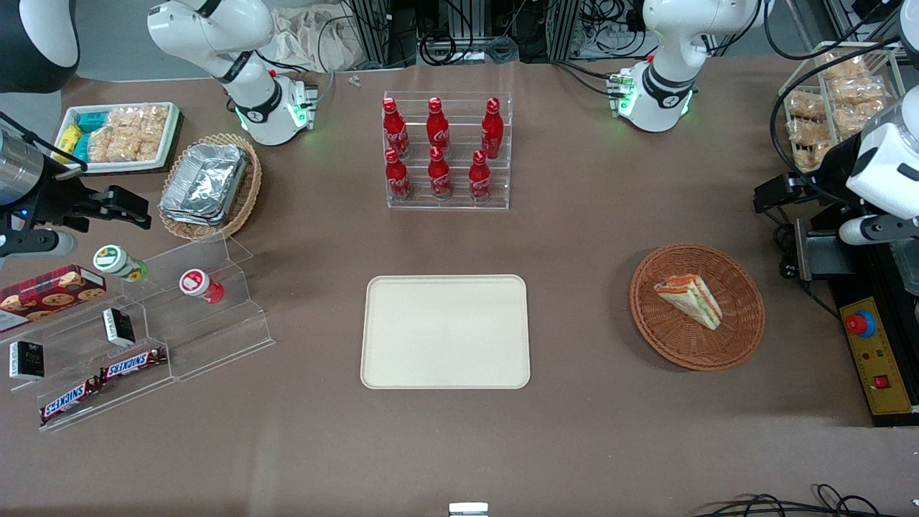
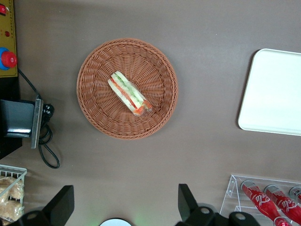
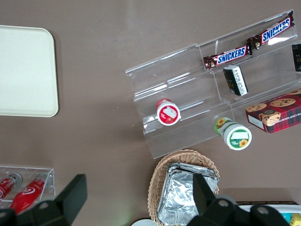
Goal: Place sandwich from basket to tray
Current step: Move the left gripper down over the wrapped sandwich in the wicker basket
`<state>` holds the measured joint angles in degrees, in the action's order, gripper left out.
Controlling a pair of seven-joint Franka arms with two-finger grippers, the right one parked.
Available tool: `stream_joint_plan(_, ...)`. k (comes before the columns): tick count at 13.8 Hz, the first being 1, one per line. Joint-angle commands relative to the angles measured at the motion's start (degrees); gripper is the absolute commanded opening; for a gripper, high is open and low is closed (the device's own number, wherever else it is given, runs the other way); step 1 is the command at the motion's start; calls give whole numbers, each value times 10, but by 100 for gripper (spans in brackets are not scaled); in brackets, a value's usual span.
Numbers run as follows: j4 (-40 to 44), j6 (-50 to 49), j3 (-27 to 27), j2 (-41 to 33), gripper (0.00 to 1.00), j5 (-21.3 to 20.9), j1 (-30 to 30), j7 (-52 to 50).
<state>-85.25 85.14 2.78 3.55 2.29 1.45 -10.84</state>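
Note:
The sandwich [image 1: 689,300] [image 2: 129,93], a wrapped white-bread wedge with red and green filling, lies in the round reddish-brown basket [image 1: 747,323] [image 2: 94,80]. The cream tray [image 1: 445,332] [image 2: 275,92] [image 3: 23,70] lies flat mid-table with nothing on it, a gap of bare table between it and the basket. My gripper [image 1: 774,197] [image 2: 123,202] hangs high above the table toward the working arm's end, farther from the front camera than the basket. Its fingers [image 2: 186,200] stand wide apart with nothing between them.
A clear rack of red cola bottles [image 1: 446,154] [image 2: 268,200] stands farther back than the tray. A yellow emergency-stop box [image 1: 872,352] [image 2: 7,37] and cables lie beside the basket. A wire rack of snack bags [image 1: 840,93] stands at the working arm's end.

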Motion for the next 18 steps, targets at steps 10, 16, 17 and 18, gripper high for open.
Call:
stream_joint_plan(10,-76,52,-3,0,99,-1,9,-169)
stream_joint_plan(16,-264,254,-4,-5,99,-15,9,-260)
stream_joint_plan(17,-297,295,-4,-1,99,-20,8,-276)
stream_joint_plan(18,-326,336,-4,4,99,-21,8,-290)
